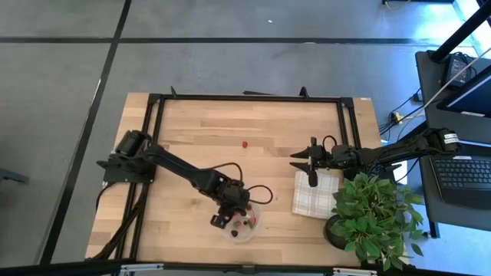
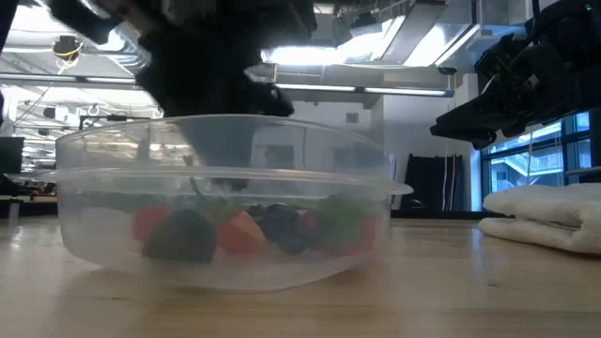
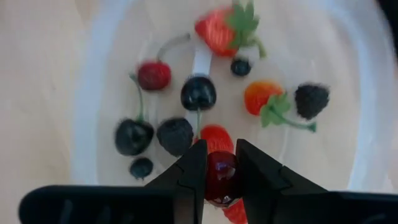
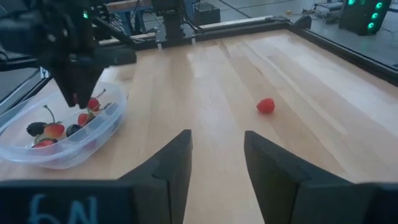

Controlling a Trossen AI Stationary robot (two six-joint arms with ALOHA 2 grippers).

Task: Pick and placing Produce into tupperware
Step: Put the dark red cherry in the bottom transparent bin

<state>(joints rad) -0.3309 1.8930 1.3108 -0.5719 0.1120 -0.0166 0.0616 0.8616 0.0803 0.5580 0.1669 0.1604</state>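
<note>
Closest to the low camera stands the tub, filling the middle of that frame, with red, dark and green produce on its floor. In the high view we see it at the lower centre of the table, near the front edge.

Our left gripper hangs over the tub and holds a dark red cherry between its fingers; the jaws are narrow, pressed on the fruit from both sides. In the left wrist view the other berries lie below it, inside the whitish rim. We judge that the step now is the release.

To do it well, we think the fingers should open only a little and slowly, so the cherry drops straight down and does not roll over the wall. The gripper should be low and near the centre of the tub, not by the rim. Then we lift straight up, so that we do not catch the wall and push this light container.

Our right gripper waits at the right of the high view, above the white cloth, with its fingers apart and nothing between them. One red berry lies alone on the wood, in the upper middle of the table, well apart from the tub.
</note>
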